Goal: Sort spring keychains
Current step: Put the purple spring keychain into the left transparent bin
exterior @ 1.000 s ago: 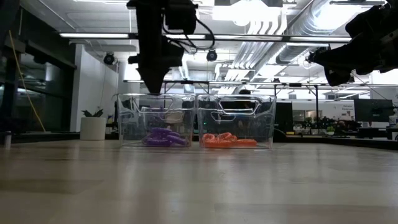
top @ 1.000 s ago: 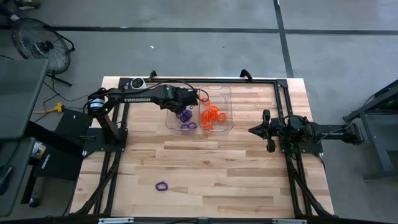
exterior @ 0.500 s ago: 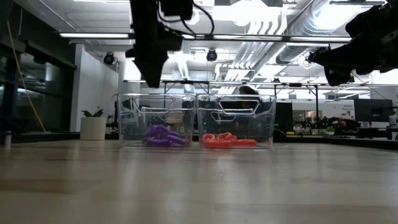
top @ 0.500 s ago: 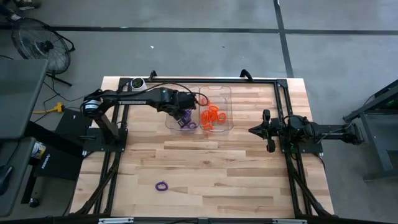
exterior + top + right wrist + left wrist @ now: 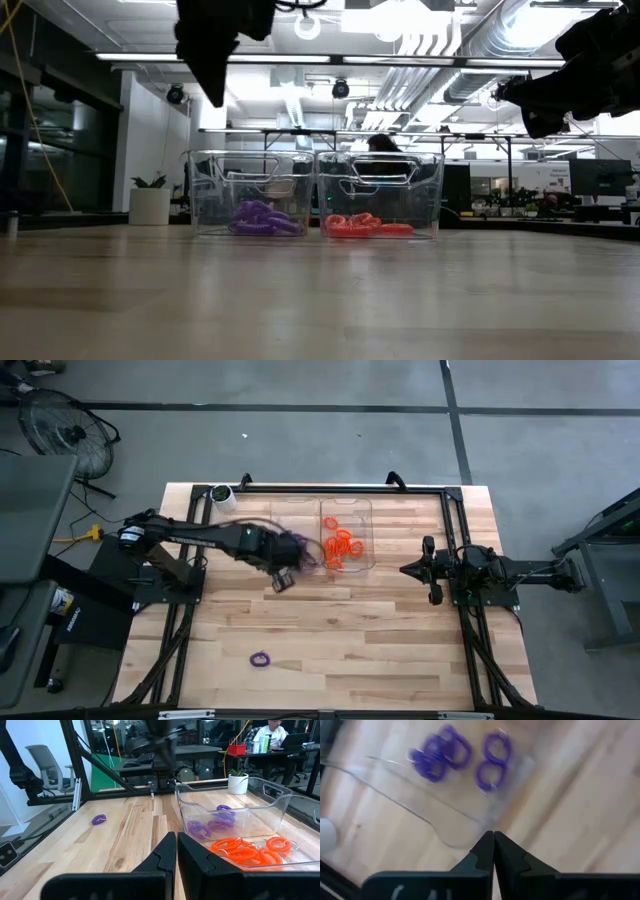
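Several purple spring keychains (image 5: 460, 757) lie in the left clear tray (image 5: 262, 195). Several orange ones (image 5: 342, 547) lie in the right clear tray (image 5: 380, 195). One purple keychain (image 5: 260, 658) lies alone on the wood toward the table's near edge, also seen in the right wrist view (image 5: 98, 819). My left gripper (image 5: 283, 582) hangs shut and empty above the table, just on the near side of the purple tray (image 5: 420, 815). My right gripper (image 5: 408, 570) waits shut at the table's right, pointing level toward the trays.
The two clear trays stand side by side at the table's far middle. A white pot with a green plant (image 5: 222, 493) sits at the far left corner. A black frame (image 5: 450, 500) runs round the table. Bare wood lies between the trays and the loose purple keychain.
My left gripper has drawn back from above the purple tray toward the table's near edge and a little leftward, rising as it went. It now hangs over bare wood beside the tray. The keychains in the trays and the loose one have stayed put.
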Tool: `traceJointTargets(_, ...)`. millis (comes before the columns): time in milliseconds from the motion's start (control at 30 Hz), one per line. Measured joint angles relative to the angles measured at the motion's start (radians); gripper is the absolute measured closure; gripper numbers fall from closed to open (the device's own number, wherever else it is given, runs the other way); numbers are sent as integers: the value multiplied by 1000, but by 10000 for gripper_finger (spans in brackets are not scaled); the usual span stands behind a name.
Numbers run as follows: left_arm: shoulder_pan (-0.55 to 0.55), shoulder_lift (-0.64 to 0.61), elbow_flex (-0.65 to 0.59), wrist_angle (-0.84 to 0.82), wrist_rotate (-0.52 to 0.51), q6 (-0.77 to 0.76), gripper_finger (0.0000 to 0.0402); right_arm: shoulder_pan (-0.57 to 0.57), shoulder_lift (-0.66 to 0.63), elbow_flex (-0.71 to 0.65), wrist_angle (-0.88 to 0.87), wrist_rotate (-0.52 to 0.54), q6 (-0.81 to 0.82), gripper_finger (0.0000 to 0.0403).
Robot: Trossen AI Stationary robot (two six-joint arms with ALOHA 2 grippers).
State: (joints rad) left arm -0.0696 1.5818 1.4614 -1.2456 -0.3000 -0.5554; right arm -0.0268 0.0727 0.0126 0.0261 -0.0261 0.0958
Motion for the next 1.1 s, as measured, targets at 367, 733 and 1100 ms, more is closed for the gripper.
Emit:
traceJointTargets(367,-299,-28,-58,-11,59,-221,401,0,0,0,0,0,0,392)
traceJointTargets(733,-525,-24,-189,91,199,-536,401,0,0,0,0,0,0,392)
traceJointTargets(1100,-619,49,-340,371,295,-602,401,0,0,0,0,0,0,392)
